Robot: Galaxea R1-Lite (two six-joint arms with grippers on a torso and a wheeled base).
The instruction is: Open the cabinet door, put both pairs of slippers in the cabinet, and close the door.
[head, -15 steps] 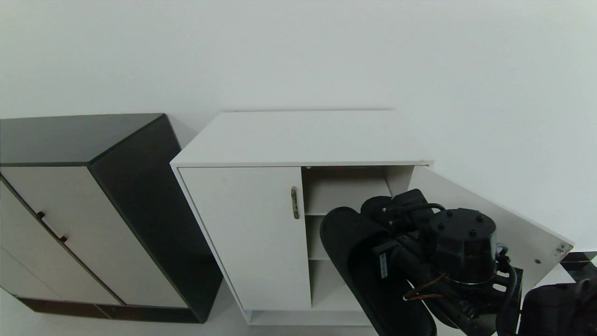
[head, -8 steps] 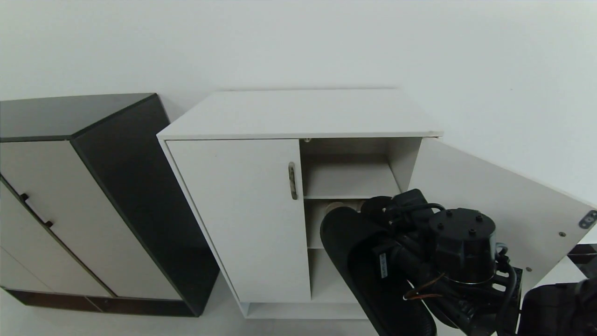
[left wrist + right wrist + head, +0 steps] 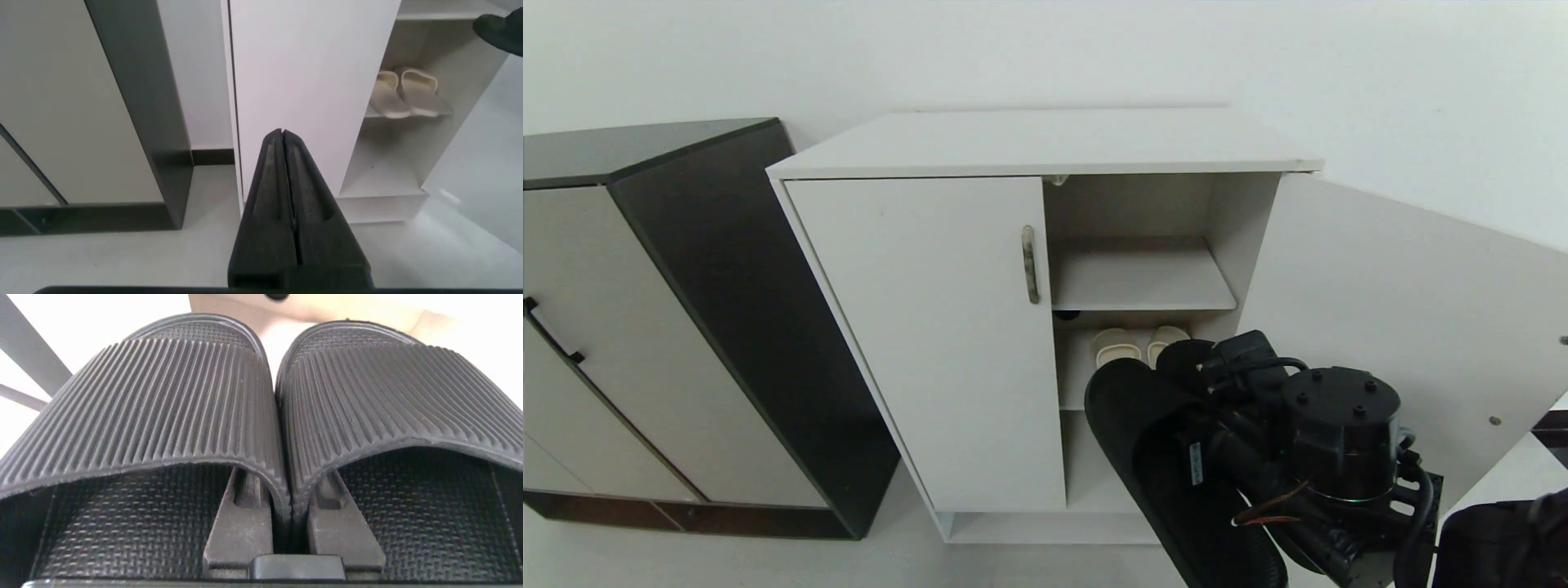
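The white cabinet (image 3: 1045, 143) has its right door (image 3: 1405, 327) swung open and its left door (image 3: 931, 343) closed. A beige pair of slippers (image 3: 1139, 345) lies on the middle shelf, also in the left wrist view (image 3: 406, 90). In front of the open half, my right gripper (image 3: 1217, 441) is shut on a black pair of slippers (image 3: 1168, 465). Its fingers (image 3: 237, 531) pinch the two inner walls of the ribbed black slippers (image 3: 188, 408) together. My left gripper (image 3: 283, 155) hangs low before the closed door, shut with nothing in it.
A dark cabinet with pale doors (image 3: 686, 327) stands close on the left of the white one. The upper shelf (image 3: 1143, 282) and the bottom compartment (image 3: 1094, 482) hold nothing. Bare floor (image 3: 204, 253) lies in front.
The head camera has dropped lower, so the cabinet sits higher in the picture and the beige slippers on the middle shelf now show. The right arm keeps its place with the black slippers.
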